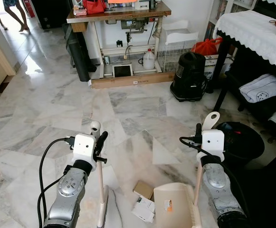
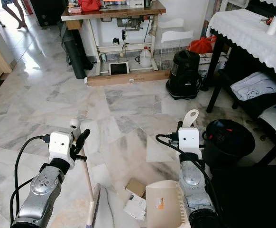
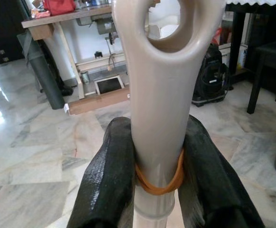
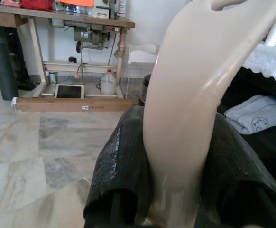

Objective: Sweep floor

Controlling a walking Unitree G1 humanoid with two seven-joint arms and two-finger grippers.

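Floor: grey-veined white marble tiles, glossy.
Near the robot: a small brown cardboard box and a white carton lie just beside a beige dustpan.
Farther off: a black vacuum cleaner, a long cardboard box, a black round bin.

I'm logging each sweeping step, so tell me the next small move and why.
Probably draw the broom in the left claw rightward, pushing the small boxes toward the dustpan held by the right claw. The boxes lie on the floor between broom head and pan, just outside its mouth.
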